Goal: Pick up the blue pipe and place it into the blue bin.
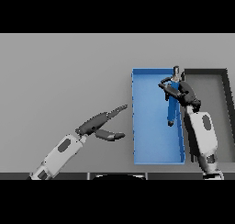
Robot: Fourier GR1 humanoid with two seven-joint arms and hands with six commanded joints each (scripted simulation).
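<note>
- Head view, nearest first: left hand [102, 123] hovers over the grey table [59, 76], left of the bins, fingers straight and relaxed, thumb spread below them.
- Blue bin [151, 140] sits right of centre.
- Right hand [180, 92] is over the bin's far right part, fingers curled round the blue pipe [172, 109], which hangs inside the bin's outline.
- Dark bin [215, 76] stands just right, touching the blue one.

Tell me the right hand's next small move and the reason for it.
Probably open the right hand and let go. It is curled around the pipe, which hangs over the right side of the blue bin, so a release should drop it inside. The left hand sits idle on the table.
</note>
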